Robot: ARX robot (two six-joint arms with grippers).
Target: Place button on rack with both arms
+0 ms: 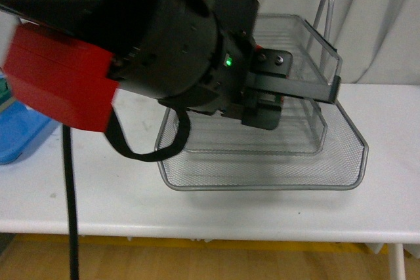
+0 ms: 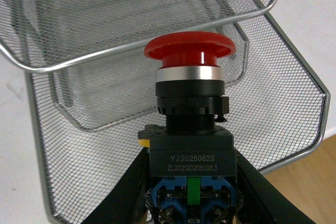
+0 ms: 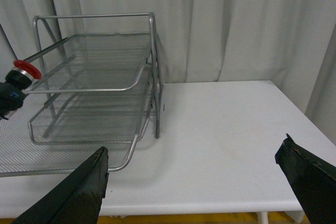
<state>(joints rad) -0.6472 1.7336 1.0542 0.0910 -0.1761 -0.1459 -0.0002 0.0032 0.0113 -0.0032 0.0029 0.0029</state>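
Note:
The button (image 2: 189, 52) has a red mushroom cap and a dark boxy body. My left gripper (image 2: 191, 203) is shut on its body, cap pointing away, just at the front rim of the top tier of the silver wire-mesh rack (image 2: 310, 85). In the front view the left arm fills the upper left and its gripper (image 1: 262, 108) hangs over the rack's (image 1: 262, 187) bottom tray. The right wrist view shows the button (image 3: 24, 71) at the rack's (image 3: 94, 90) open front. My right gripper (image 3: 194, 182) is open and empty above the white table, beside the rack.
A flat blue tray (image 1: 20, 137) lies at the table's left edge. A black cable (image 1: 69, 195) hangs from the left arm. Grey curtains (image 3: 236, 24) close the back. Bare white table (image 3: 226, 129) lies beside the rack, on its far side from the button.

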